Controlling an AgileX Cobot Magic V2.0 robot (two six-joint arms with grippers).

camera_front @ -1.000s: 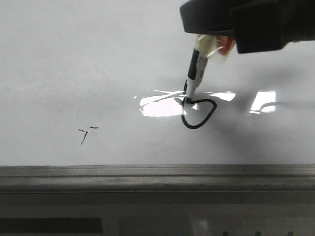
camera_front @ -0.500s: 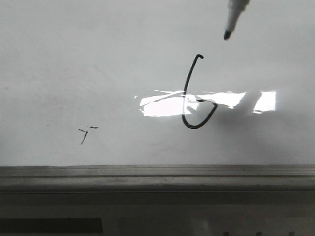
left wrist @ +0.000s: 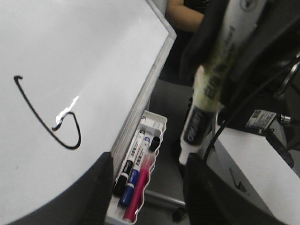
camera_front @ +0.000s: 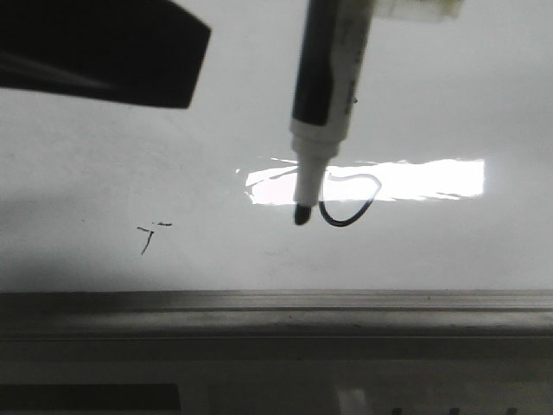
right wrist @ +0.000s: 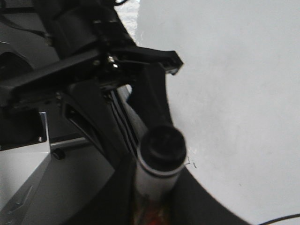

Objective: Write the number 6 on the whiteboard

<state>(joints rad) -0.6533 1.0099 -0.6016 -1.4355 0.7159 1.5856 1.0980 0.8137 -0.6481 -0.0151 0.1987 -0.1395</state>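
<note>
Whiteboard point(camera_front: 130, 173) fills my front view, with its grey ledge point(camera_front: 276, 311) along the near edge. On it I see the 6 point(left wrist: 49, 115), drawn in thin black line right of centre, its loop point(camera_front: 350, 203) lying across the bright glare patch. A small scribble point(camera_front: 149, 235) sits to the left, nearer the ledge, well apart from the 6.

The marker point(camera_front: 324, 95) hangs upright in front of the 6, tip down, covering the stem in the front view; I cannot tell whether the tip touches the board. The right gripper point(right wrist: 150, 206) is clamped around the marker barrel. The left gripper point(left wrist: 145, 197) holds nothing, its fingers spread. Between them I see a tray point(left wrist: 159, 126) at the board edge, holding pens point(left wrist: 133, 173).
</note>
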